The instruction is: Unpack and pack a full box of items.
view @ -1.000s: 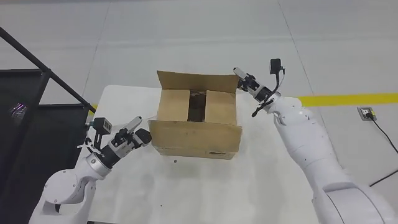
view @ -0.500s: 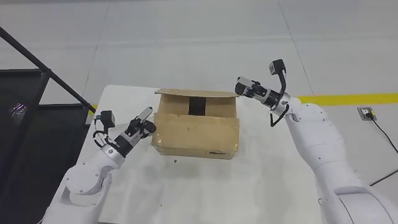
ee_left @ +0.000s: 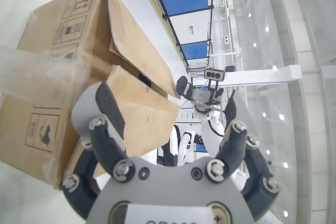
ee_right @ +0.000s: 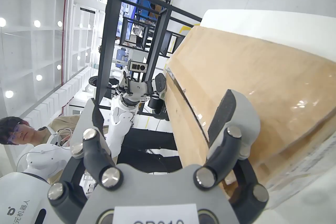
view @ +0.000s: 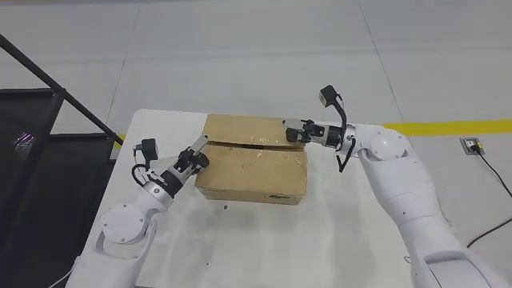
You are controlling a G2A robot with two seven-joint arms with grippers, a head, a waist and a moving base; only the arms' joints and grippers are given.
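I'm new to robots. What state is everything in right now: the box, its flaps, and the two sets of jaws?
Box: upright, top nearly shut.
Flaps: folded down over the top, with a narrow gap between them.
Left jaws: open, at one end of the box by the flap edges.
Right jaws: open, one side lying against the top flap at the other end.

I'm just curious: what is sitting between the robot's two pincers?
The cardboard box, flaps folded down, lies between the left pincer and the right pincer, as the top view shows.

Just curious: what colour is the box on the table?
The box is plain brown cardboard, best seen in the top view.
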